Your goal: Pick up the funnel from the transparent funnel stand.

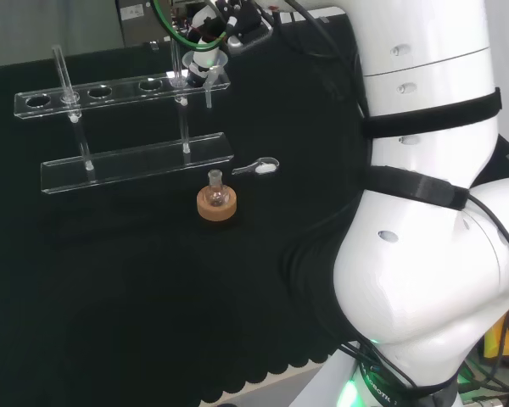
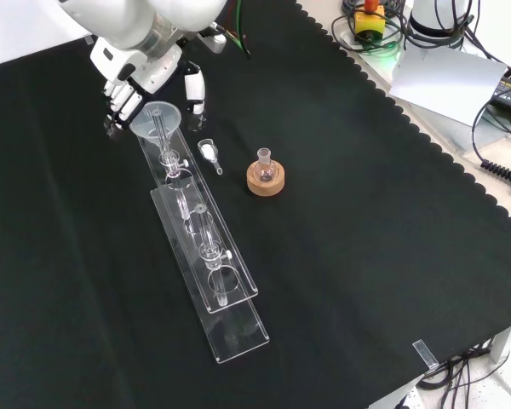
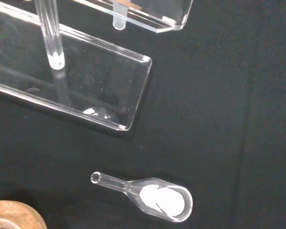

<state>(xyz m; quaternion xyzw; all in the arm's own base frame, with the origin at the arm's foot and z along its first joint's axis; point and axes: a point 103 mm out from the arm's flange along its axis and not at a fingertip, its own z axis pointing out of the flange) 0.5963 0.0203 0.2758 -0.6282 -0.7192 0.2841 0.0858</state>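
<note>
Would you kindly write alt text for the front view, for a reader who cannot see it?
The robot's hand reaches around a clear funnel seated at the far end of a long transparent funnel stand on black cloth. To the stand's right lie a small glass scoop holding white powder and a small flask on a cork ring.

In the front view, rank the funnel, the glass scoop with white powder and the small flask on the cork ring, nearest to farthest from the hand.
1. Funnel: right beside the hand, in the stand's top.
2. Scoop: lower right, on the cloth.
3. Flask on its cork ring: farther right still.
</note>
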